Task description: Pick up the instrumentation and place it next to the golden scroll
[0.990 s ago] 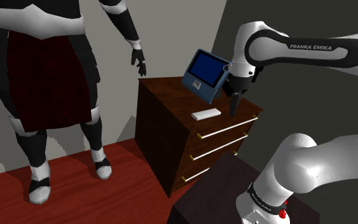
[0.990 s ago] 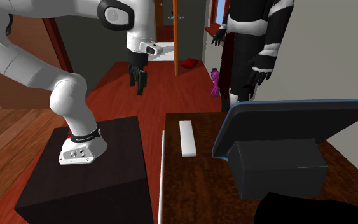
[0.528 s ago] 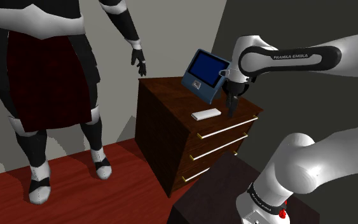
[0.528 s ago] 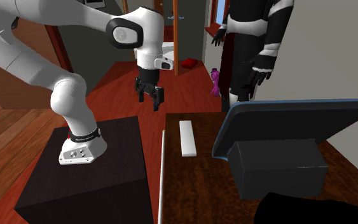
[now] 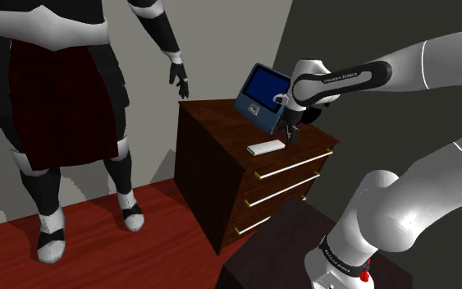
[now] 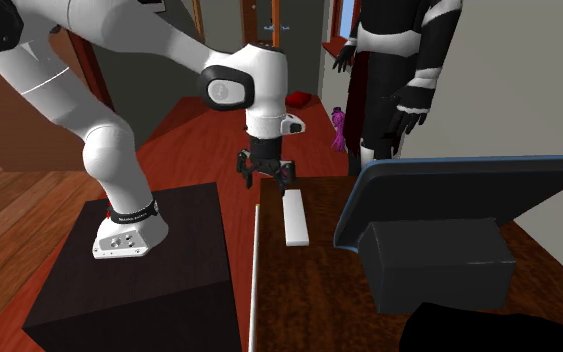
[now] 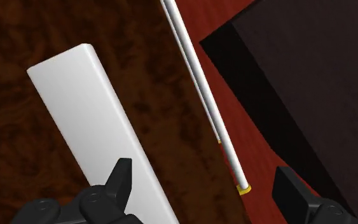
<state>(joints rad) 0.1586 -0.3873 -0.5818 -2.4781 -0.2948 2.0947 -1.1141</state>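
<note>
While the jaws stand wide apart on nothing, gripper point(image 6: 266, 178) hovers over one end of white flat bar point(image 5: 266, 148) | bar lies flat on dresser surface point(image 5: 217, 123), near its drawer-side edge | blue-screened device point(image 5: 263, 94) at bar's 12 o'clock, shoulder view

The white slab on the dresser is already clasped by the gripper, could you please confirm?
Not clasped: the wrist view shows the gripper open, fingers apart, hovering over the white slab, which lies on the dresser.
</note>
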